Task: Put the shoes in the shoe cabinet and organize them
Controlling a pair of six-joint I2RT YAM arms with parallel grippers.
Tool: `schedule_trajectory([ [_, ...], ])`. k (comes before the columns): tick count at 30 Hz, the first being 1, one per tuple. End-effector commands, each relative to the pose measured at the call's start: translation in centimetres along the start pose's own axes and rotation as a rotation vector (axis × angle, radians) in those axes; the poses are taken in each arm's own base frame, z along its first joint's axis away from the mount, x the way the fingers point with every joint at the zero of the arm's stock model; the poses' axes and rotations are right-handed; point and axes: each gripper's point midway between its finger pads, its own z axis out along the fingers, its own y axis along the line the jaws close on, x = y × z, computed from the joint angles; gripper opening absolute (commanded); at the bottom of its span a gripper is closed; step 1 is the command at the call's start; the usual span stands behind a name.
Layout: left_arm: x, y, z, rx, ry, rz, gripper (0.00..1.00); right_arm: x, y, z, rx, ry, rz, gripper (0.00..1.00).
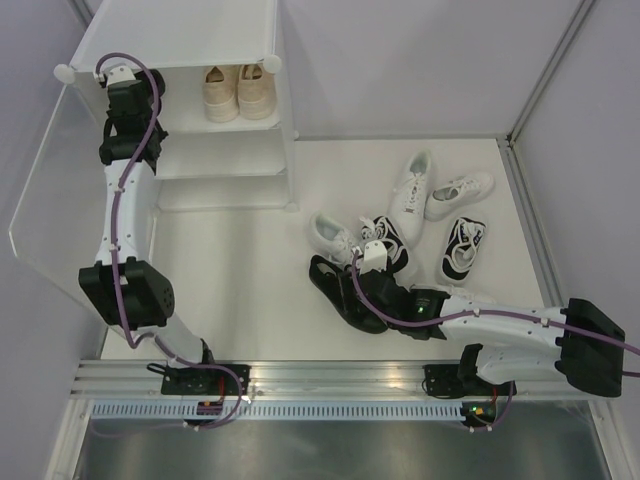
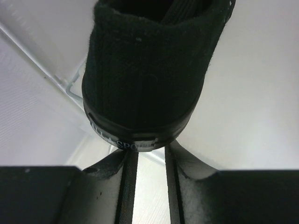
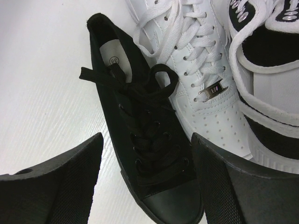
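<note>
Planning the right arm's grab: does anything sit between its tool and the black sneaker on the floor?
Nothing visible: the right tool hangs open over the black sneaker. A white sneaker lies close beside it.

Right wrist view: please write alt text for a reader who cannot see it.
The open right gripper hangs over a black lace-up sneaker, which lies between its fingers on a white surface. A white sneaker lies close beside it, and part of a black-and-white sneaker shows at the upper right.

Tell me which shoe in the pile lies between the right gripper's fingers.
The all-black sneaker, with black laces and toe cap, lies between the open fingers of the right gripper; the white sneaker and the black-and-white shoe sit off to one side.
</note>
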Motion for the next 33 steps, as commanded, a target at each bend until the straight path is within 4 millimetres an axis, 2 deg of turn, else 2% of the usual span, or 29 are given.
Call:
schedule_trajectory([
  [1,-3.0,-0.5,0.6,0.021,-0.070,-0.014,0.34,-0.3,0.1,0.4,0.007,-0.021,-0.004,0.80],
  [3,-3.3,-0.5,0.7,0.028,-0.061,-0.013,0.36,-0.1,0.1,0.5,0.012,-0.012,-0.007,0.80],
  [4,-2.6,-0.5,0.6,0.032,-0.027,-0.013,0.38,-0.1,0.1,0.6,0.012,-0.010,-0.008,0.80],
  [6,-2.3,-0.9,0.0,0.065,-0.007,-0.019,0.48,0.0,0.1,0.6,0.014,-0.006,-0.009,0.80],
  [8,-1.9,-0.6,-1.1,0.062,0.017,-0.036,0.59,0.1,0.0,0.6,0.017,-0.006,-0.007,0.80],
  [11,-1.2,-0.2,-2.4,0.064,0.041,-0.044,0.70,0.2,0.0,0.6,0.019,-0.004,-0.007,0.80],
  [13,-0.8,0.2,-3.5,0.062,0.047,-0.050,0.72,0.2,0.0,0.6,0.017,-0.005,-0.006,0.80],
  [18,0.0,0.6,-5.4,0.080,0.060,-0.047,0.70,0.3,0.1,0.7,0.010,-0.004,0.002,0.80],
  [24,0.5,1.9,-6.1,0.033,0.058,-0.031,0.60,0.4,0.1,0.6,0.001,-0.015,0.017,0.80],
  [33,-2.6,3.3,-5.5,-0.054,-0.057,-0.018,0.46,0.7,-0.2,0.5,0.002,-0.017,0.018,0.80],
])
